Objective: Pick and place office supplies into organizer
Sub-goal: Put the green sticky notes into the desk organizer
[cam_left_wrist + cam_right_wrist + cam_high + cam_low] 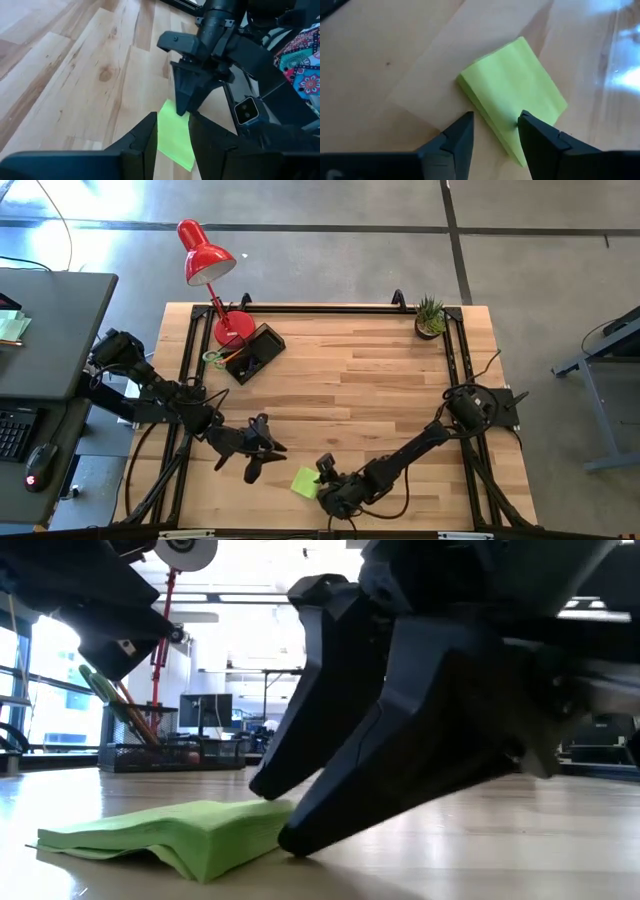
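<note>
The lime-green sticky-note pad [304, 482] [520, 85] lies flat on the wood near the table's near edge. My right gripper [322, 473] [495, 122] is open and slants down at the pad's right edge, one fingertip on each side of that edge. My left gripper [262, 452] [172, 119] is open and hovers left of the pad, pointing at it and touching nothing. The black organizer [258, 350] [170, 755] stands at the far left, with green-handled scissors [212, 357] and orange pencils [232, 356] sticking out of it. My right gripper comes slanting down from the table's right. One fingertip [290, 838] stands on the wood against the pad's right edge [262, 830]. The other fingertip [526, 120] is over the pad's top face near that edge. The pad lies on the table, its right edge resting on the wood.
A red desk lamp [210, 265] stands just behind the organizer, and a small potted plant [430, 317] sits in the far right corner. A black frame [300, 308] runs along the table's edges. Bare wood [370, 380] stretches between the pad and the organizer.
</note>
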Controlling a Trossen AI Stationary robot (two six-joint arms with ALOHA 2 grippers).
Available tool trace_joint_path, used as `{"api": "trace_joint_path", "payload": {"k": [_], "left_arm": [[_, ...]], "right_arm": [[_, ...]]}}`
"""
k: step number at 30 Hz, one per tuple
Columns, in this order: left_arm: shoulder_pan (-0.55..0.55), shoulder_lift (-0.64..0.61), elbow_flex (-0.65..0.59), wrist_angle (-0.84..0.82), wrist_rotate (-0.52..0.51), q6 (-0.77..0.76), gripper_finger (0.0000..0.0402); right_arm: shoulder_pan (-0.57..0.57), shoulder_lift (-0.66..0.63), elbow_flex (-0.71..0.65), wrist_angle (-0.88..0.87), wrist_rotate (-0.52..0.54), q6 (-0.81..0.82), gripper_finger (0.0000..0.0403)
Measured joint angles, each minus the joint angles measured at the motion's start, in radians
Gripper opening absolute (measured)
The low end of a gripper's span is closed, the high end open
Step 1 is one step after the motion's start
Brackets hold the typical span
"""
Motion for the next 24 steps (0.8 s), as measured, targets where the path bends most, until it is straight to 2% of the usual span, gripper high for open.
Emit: {"api": "trace_joint_path", "payload": {"k": [9,16,24], "left_arm": [[0.0,0.0,0.0,0.0,-0.017,-0.009,0.0097],[0.0,0.0,0.0,-0.001,-0.017,-0.009,0.0097],[0.0,0.0,0.0,-0.001,-0.017,-0.008,0.0097]], "right_arm": [[0.002,0.053,0.006,0.054,0.085,0.011,0.0139],[-0.001,0.059,0.002,0.106,0.112,-0.048,0.0126],[-0.004,0.062,0.0,0.13,0.11,-0.042,0.0066]]}}
